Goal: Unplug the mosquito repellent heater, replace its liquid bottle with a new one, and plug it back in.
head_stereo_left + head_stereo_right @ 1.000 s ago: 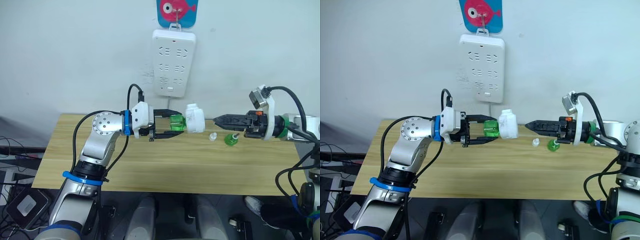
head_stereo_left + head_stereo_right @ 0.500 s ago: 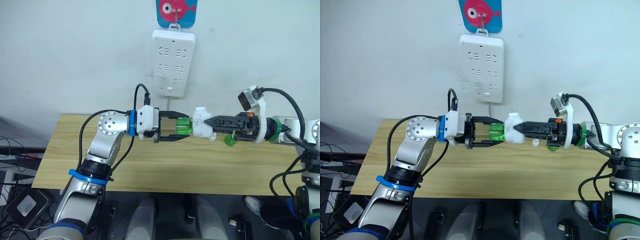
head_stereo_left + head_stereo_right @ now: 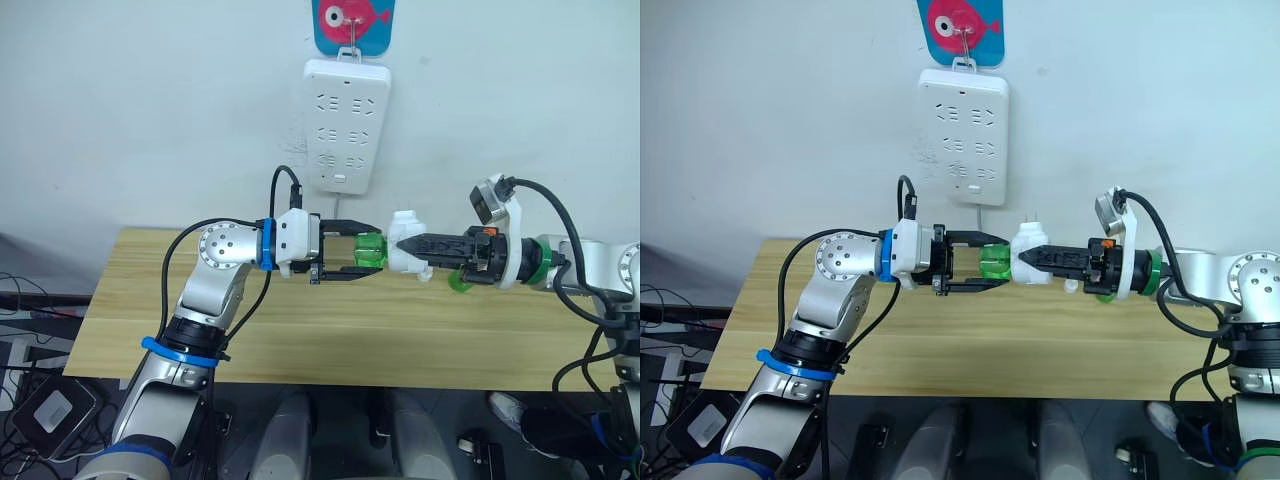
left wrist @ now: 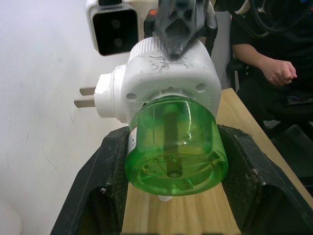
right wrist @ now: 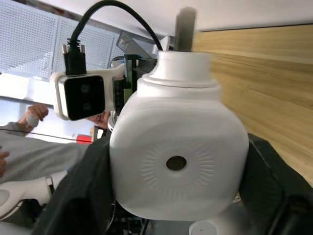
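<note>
We see the mosquito repellent heater (image 3: 405,243) held in the air above the wooden surface (image 3: 300,330), between our two arms and just below the white power strip (image 3: 347,125) on the wall, its plug prongs pointing up toward the wall. The green liquid bottle (image 3: 370,251) is still screwed into the heater's left end. Our left gripper (image 3: 362,251) has its jaws closed partway on that green bottle, one black finger on each side of it, as the left wrist view makes plain. Our right gripper (image 3: 410,243) meets the heater from the other side; in the right wrist view its jaws sit spread around the white body, a finger at either flank, closing on it. Behind the right gripper, a second green bottle (image 3: 459,280) stands on the surface, with a small white cap (image 3: 427,275) just beside it. A pink fish hook plate (image 3: 354,25) hangs above the power strip. In the left wrist view a person's hand (image 4: 277,71) rests beyond the far edge of the surface
</note>
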`<state>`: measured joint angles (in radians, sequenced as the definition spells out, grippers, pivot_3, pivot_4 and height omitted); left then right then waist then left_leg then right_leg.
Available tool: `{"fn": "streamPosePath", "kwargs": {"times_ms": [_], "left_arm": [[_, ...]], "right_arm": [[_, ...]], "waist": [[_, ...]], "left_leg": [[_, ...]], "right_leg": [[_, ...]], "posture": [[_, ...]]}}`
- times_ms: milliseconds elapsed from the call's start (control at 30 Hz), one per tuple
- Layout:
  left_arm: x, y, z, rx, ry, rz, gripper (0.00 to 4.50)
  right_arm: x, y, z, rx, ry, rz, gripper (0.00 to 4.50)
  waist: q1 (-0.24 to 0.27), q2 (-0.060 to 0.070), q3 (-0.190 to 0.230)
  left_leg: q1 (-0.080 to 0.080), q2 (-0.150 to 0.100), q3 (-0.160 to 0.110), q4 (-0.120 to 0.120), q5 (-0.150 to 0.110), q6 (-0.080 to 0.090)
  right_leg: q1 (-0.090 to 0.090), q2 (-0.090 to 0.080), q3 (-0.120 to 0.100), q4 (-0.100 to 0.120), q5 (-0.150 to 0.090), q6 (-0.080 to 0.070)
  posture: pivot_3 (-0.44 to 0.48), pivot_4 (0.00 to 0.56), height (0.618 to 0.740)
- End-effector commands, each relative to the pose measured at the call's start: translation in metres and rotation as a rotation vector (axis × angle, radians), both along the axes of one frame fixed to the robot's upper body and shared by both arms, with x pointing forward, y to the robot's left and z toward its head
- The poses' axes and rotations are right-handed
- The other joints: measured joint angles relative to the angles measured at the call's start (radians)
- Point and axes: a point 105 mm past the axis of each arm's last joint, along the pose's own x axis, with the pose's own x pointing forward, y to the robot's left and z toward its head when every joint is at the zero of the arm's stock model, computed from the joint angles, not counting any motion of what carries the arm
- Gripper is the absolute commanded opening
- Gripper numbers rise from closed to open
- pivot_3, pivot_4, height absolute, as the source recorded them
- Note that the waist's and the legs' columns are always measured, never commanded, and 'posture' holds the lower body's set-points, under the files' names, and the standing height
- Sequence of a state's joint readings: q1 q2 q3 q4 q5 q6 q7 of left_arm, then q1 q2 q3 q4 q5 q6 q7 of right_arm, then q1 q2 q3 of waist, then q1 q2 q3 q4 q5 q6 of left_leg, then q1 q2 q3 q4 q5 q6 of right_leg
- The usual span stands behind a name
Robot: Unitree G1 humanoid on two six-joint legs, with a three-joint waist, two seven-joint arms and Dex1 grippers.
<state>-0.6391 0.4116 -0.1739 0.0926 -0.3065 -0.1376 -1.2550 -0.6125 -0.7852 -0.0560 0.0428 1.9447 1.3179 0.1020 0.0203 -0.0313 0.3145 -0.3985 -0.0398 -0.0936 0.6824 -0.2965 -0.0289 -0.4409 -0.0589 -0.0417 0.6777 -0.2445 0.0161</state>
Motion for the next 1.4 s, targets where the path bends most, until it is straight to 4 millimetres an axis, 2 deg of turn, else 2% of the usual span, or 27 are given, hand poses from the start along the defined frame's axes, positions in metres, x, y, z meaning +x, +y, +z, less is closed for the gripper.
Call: {"fn": "streamPosePath", "kwargs": {"times_ms": [33, 100, 167, 333, 367, 500, 667, 767, 867, 967, 1100, 1200, 1400], "left_arm": [[-0.005, -0.003, 0.004, -0.006, -0.032, -0.017, 2.26], [-0.002, -0.001, 0.001, 0.01, -0.003, 0.013, 2.26], [0.003, 0.002, 0.0, 0.021, 0.031, 0.049, 2.99], [0.013, 0.016, -0.013, 0.155, 0.023, 0.157, 4.4], [0.016, 0.016, -0.016, 0.179, 0.012, 0.184, 4.49], [0.018, 0.007, -0.023, 0.266, -0.016, 0.238, 4.5], [0.016, -0.006, -0.037, 0.362, -0.085, 0.259, 4.5], [0.022, -0.011, -0.039, 0.382, -0.142, 0.324, 4.5], [0.026, -0.016, -0.038, 0.397, -0.185, 0.358, 4.5], [0.024, -0.026, -0.03, 0.342, -0.207, 0.338, 4.5], [0.026, -0.027, -0.029, 0.348, -0.207, 0.348, 4.5], [0.026, -0.025, -0.033, 0.361, -0.175, 0.349, 3.91], [0.025, -0.024, -0.036, 0.369, -0.154, 0.348, 2.25]], "right_arm": [[-0.007, 0.002, 0.008, 0.011, -0.039, 0.025, 2.99], [-0.005, 0.003, 0.006, -0.009, -0.04, -0.003, 2.99], [-0.002, 0.003, 0.004, -0.025, -0.046, -0.036, 2.99], [0.013, -0.003, -0.013, -0.165, -0.092, -0.174, 2.99], [0.018, -0.004, -0.016, -0.199, -0.105, -0.214, 2.99], [0.026, -0.001, -0.022, -0.294, -0.154, -0.291, 2.99], [0.019, 0.012, -0.02, -0.308, -0.195, -0.274, 2.99], [0.015, 0.015, -0.021, -0.321, -0.201, -0.272, 2.99], [0.014, 0.015, -0.023, -0.335, -0.204, -0.271, 2.99], [0.014, 0.016, -0.023, -0.339, -0.205, -0.271, 2.99], [0.014, 0.017, -0.024, -0.345, -0.206, -0.267, 2.99], [0.015, 0.017, -0.024, -0.346, -0.207, -0.268, 2.99], [0.015, 0.021, -0.02, -0.331, -0.211, -0.266, 2.99]], "waist": [[0.0, 0.0, 0.0], [0.0, 0.0, 0.0], [0.0, 0.0, 0.0], [0.0, 0.0, 0.0], [0.0, 0.0, 0.0], [0.001, 0.0, -0.001], [0.001, 0.0, -0.002], [0.001, 0.0, -0.002], [0.001, 0.0, -0.002], [0.001, 0.0, -0.002], [0.0, 0.0, -0.002], [-0.002, 0.0, -0.002], [-0.001, 0.0, -0.002]], "left_leg": [[0.0, 0.0, 0.0, 0.0, 0.0, 0.0], [0.0, 0.0, 0.0, 0.0, 0.0, 0.0], [0.0, 0.0, 0.0, 0.0, 0.0, 0.0], [0.0, 0.0, 0.0, 0.0, 0.0, 0.0], [0.0, 0.0, 0.0, 0.0, 0.0, 0.0], [0.0, 0.0, -0.001, 0.0, 0.0, 0.0], [0.0, 0.0, -0.001, 0.0, 0.0, 0.0], [0.0, 0.0, -0.001, 0.0, 0.0, 0.0], [0.0, 0.0, -0.001, 0.0, 0.0, 0.0], [0.0, 0.0, -0.001, 0.0, 0.0, 0.0], [0.0, 0.0, 0.0, 0.0, 0.0, 0.0], [0.0, 0.0, 0.0, 0.0, 0.0, 0.0], [0.0, 0.0, -0.001, 0.0, 0.0, 0.0]], "right_leg": [[0.0, 0.0, 0.0, 0.0, 0.0, 0.0], [0.0, 0.0, 0.0, 0.0, 0.0, 0.0], [0.0, 0.0, 0.0, 0.0, 0.0, 0.0], [0.0, 0.0, 0.0, 0.0, 0.0, 0.0], [0.0, 0.0, 0.0, 0.0, 0.0, 0.0], [0.0, 0.0, 0.0, 0.0, 0.0, 0.0], [0.0, 0.0, 0.0, 0.0, 0.0, 0.0], [0.0, 0.0, 0.001, 0.0, 0.0, 0.0], [0.0, 0.0, 0.001, 0.0, 0.0, 0.0], [0.0, 0.0, 0.0, 0.0, 0.0, 0.0], [0.0, 0.0, 0.0, 0.0, 0.0, 0.0], [0.0, 0.0, 0.001, 0.001, 0.0, 0.0], [0.0, 0.0, 0.001, 0.001, 0.0, 0.0]], "posture": [[0.07, 0.284, 0.74], [0.071, 0.28, 0.74], [0.072, 0.279, 0.74], [0.074, 0.27, 0.74], [0.072, 0.267, 0.74], [0.068, 0.262, 0.74], [0.062, 0.261, 0.74], [0.06, 0.261, 0.74], [0.061, 0.264, 0.74], [0.063, 0.267, 0.74], [0.063, 0.267, 0.74], [0.063, 0.267, 0.74], [0.059, 0.279, 0.74]]}}
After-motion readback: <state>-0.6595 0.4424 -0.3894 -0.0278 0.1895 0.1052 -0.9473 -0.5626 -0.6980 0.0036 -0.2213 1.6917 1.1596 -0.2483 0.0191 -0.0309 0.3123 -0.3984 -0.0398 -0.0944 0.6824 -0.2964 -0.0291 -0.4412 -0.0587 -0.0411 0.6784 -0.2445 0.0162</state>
